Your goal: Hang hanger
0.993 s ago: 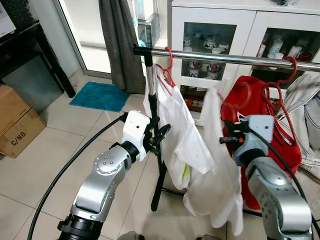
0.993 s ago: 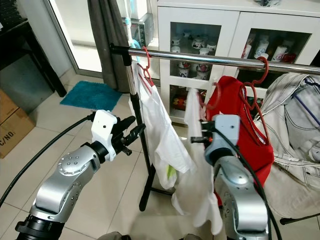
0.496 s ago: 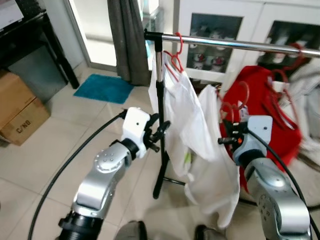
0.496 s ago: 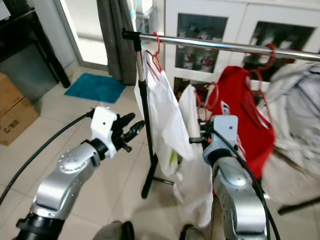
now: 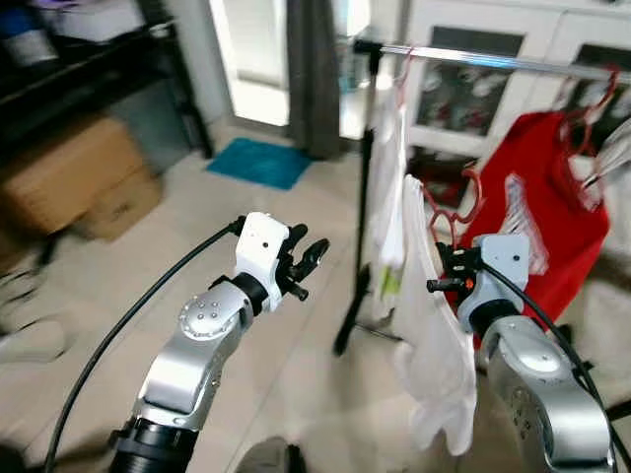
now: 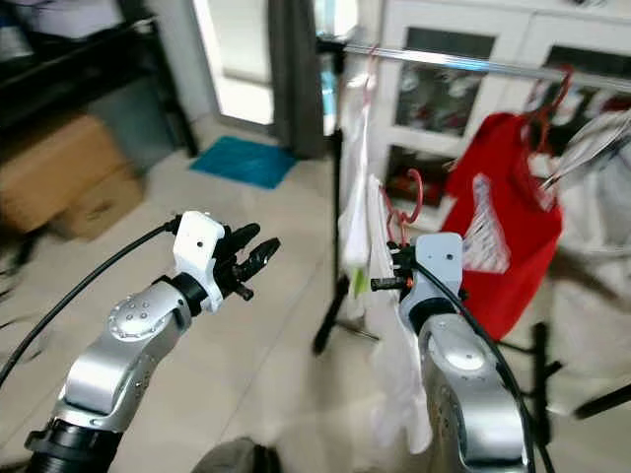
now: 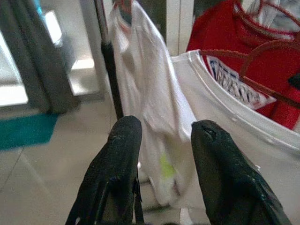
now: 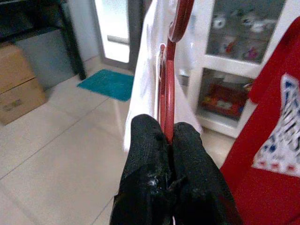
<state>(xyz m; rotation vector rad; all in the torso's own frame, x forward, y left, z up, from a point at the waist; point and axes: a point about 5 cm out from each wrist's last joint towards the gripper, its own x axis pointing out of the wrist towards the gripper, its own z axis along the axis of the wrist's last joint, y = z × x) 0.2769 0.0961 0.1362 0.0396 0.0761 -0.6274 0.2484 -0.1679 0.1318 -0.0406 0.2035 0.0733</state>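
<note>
**Spotter:** What's the right hand (image 6: pixel 380 283) got?

**Operator:** It's clamped on the red hanger (image 8: pixel 169 75), fingers (image 8: pixel 149 150) pinched on the wire just under the hook. I hold it there so the hook stays upright and free to go over the rail (image 5: pixel 493 61), with the white shirt (image 5: pixel 434 335) draping down below the hand.

**Spotter:** And where's the hanger against the rail?

**Operator:** Below it and out in front, not hooked on yet. It sits between the white garment (image 5: pixel 389 197) already hanging by the stand's upright and the red shirt (image 5: pixel 552 227).

**Spotter:** Left side?

**Operator:** Left hand (image 5: pixel 308 266) is spread open with nothing in it, raised near the upright (image 5: pixel 357 207) but apart from it. I judge it's ready to steady cloth.

**Spotter:** Changed from a second ago?

**Operator:** The head has swung left; the cardboard box (image 5: pixel 79 182) and dark shelf (image 5: pixel 89 69) fill more of the view, the rail sits further right, and everything's blurred. My grip on the hanger looks the same.
</note>
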